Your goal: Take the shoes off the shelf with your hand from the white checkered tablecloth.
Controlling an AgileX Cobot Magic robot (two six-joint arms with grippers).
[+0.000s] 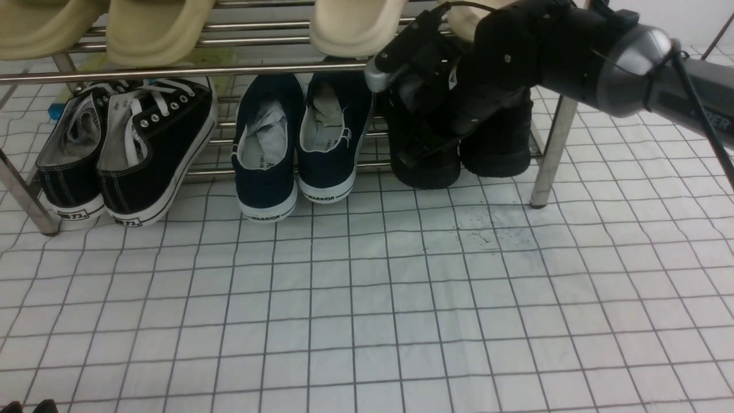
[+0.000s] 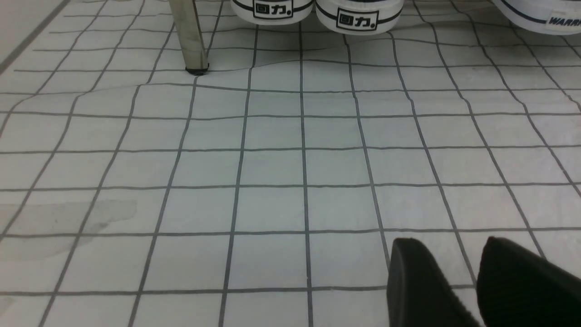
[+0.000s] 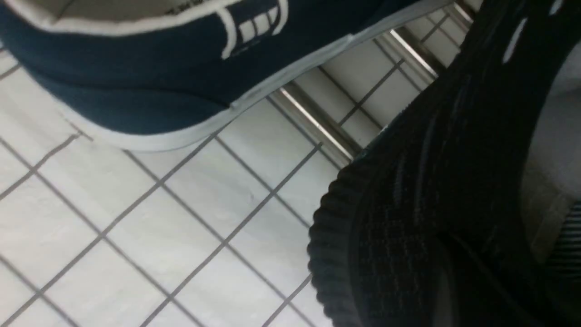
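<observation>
The pair of all-black knit sneakers (image 1: pixel 493 152) sits at the right end of the chrome shelf's (image 1: pixel 172 71) lower tier, heels toward me. My right gripper (image 1: pixel 427 143) reaches in from the right and is down on the left sneaker (image 1: pixel 427 172). One black finger lies along that sneaker's outer side; the other finger is hidden. The right wrist view shows the sneaker's ribbed sole and knit wall (image 3: pixel 399 218) very close, with white stuffing beside it. My left gripper (image 2: pixel 447 247) hovers low over the white checkered tablecloth (image 1: pixel 367 298), open and empty; its tips show at the front view's lower left (image 1: pixel 28 406).
Navy "WARRIOR" slip-ons (image 1: pixel 298 143) and black canvas sneakers with white soles (image 1: pixel 126 149) fill the rest of the lower tier. Beige slippers (image 1: pixel 155 26) lie on the upper tier. A chrome leg (image 1: pixel 550 155) stands just right of the black sneakers.
</observation>
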